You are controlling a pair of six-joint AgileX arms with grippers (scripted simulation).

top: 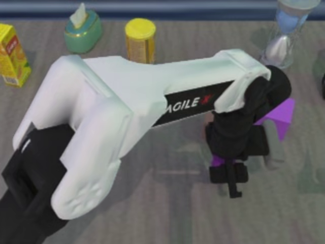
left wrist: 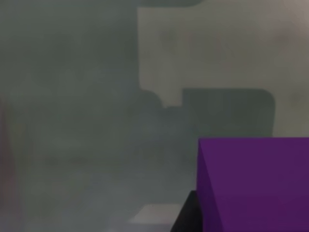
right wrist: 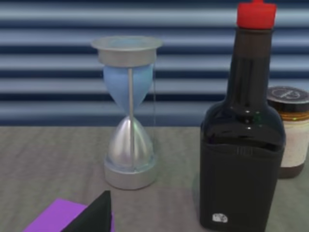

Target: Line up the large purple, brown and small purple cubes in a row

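White and black, our left arm stretches from the near left across the bench [top: 167, 203], its pincer [top: 229, 173] pointing down right of centre; we cannot tell its spread. It hides most of the large purple cube [top: 281, 116].

Left wrist: the small purple cube [left wrist: 256, 183], cut off, fills the corner.

Right wrist: hourglass [right wrist: 129, 113], dark bottle [right wrist: 244, 140].

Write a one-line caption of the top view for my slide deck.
Left arm reaches across the table, its gripper over a purple cube, near an hourglass.
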